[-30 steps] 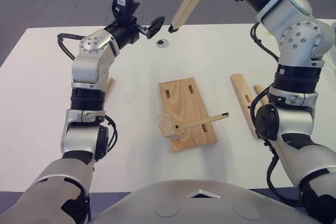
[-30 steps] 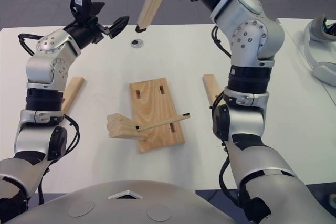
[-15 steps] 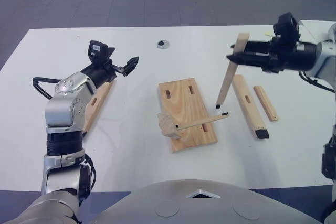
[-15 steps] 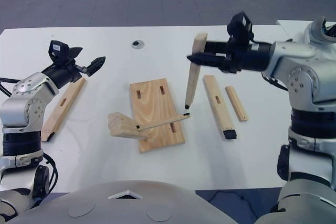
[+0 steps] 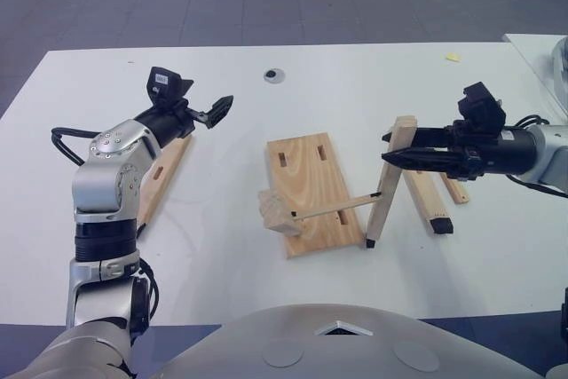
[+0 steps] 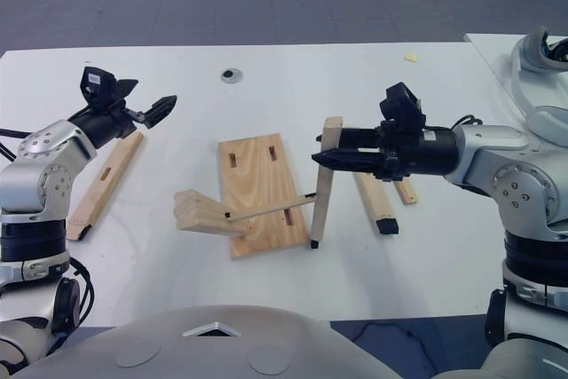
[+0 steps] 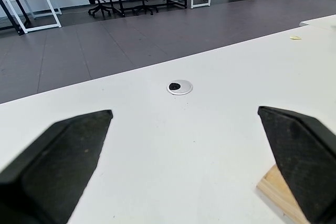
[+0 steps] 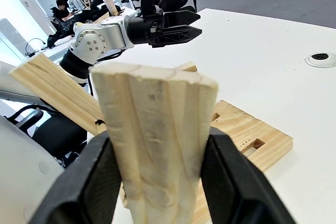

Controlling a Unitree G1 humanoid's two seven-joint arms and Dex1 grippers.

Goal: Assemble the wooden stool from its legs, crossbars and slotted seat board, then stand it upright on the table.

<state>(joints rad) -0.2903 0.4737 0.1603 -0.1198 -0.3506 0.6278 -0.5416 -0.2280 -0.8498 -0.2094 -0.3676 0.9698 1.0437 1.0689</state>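
Observation:
The slotted seat board (image 5: 315, 191) lies flat mid-table. At its near end stands a leg (image 5: 273, 212) with a thin crossbar (image 5: 337, 209) plugged into it. My right gripper (image 5: 397, 146) is shut on the top of another leg (image 5: 387, 185). That leg stands tilted, its black foot on the table by the board's near right corner, and the crossbar's free end meets its side. In the right wrist view the leg's top end (image 8: 157, 124) sits between the fingers (image 8: 100, 182). My left gripper (image 5: 220, 108) hangs open above the table beside a leg (image 5: 160, 175) lying at the left.
A further leg (image 5: 426, 201) and a short crossbar (image 5: 454, 188) lie right of the held leg. A round grommet (image 5: 274, 75) sits in the table at the back. A yellow scrap (image 5: 453, 57) lies far right. A white object (image 6: 546, 59) is past the right edge.
My right arm brought its leg down from high over the table's back and set its foot by the board, against the crossbar's end. My left arm dropped to the left side, then held still.

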